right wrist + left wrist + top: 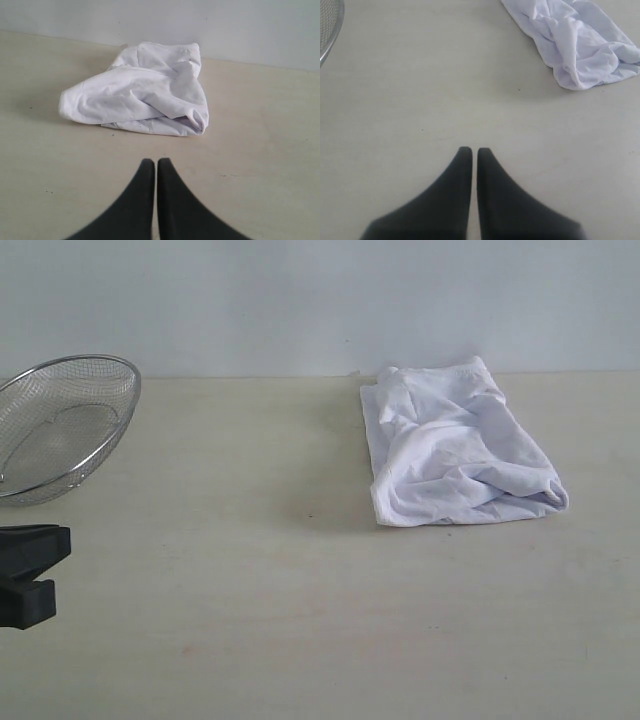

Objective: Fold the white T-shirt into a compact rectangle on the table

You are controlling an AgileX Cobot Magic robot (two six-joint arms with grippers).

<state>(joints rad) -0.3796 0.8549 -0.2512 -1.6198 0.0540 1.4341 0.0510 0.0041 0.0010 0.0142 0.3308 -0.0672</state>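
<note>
The white T-shirt (455, 445) lies crumpled in a loose, roughly rectangular bundle on the table (250, 620), right of centre near the back wall. It also shows in the left wrist view as the white T-shirt (580, 40) and in the right wrist view as the white T-shirt (145, 92). No lettering or tag is visible. My left gripper (35, 575) sits at the left edge, well above the table, far from the shirt; its jaws are shut and empty, as the left gripper (471, 150) shows. The right gripper (152, 161) is shut, empty, a short way from the shirt, outside the exterior view.
A silver wire-mesh basket (60, 425) stands at the back left, its rim (331, 30) just entering the left wrist view. A pale wall (320, 300) bounds the table's far edge right behind the shirt.
</note>
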